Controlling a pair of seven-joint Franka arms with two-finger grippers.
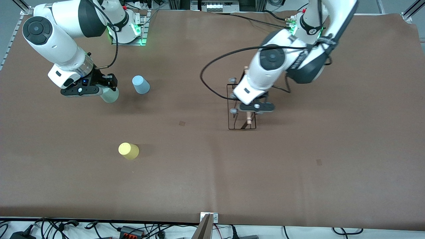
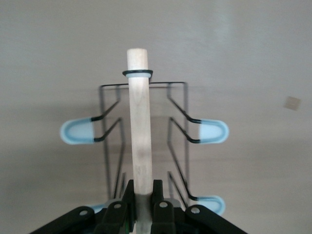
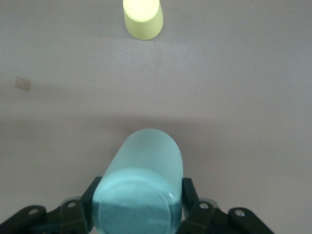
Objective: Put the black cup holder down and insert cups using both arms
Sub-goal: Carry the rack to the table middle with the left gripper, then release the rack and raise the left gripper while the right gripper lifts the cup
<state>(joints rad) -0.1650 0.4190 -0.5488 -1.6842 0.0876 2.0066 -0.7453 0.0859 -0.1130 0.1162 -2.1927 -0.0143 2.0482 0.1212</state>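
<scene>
Left end effector (image 2: 142, 195) clamped on black cup holder (image 1: 241, 111) handle; right end effector (image 3: 139, 195) gripping mint cup (image 3: 141, 187)

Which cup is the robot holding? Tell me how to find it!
Start at the brown table and go to the right arm's end. There the right gripper has its jaws shut on the mint green cup. The light blue cup stands beside it and the yellow cup nearer the front camera; only the mint one is gripped.

Open table (image 1: 206, 172) between cups (rack apart)
</scene>
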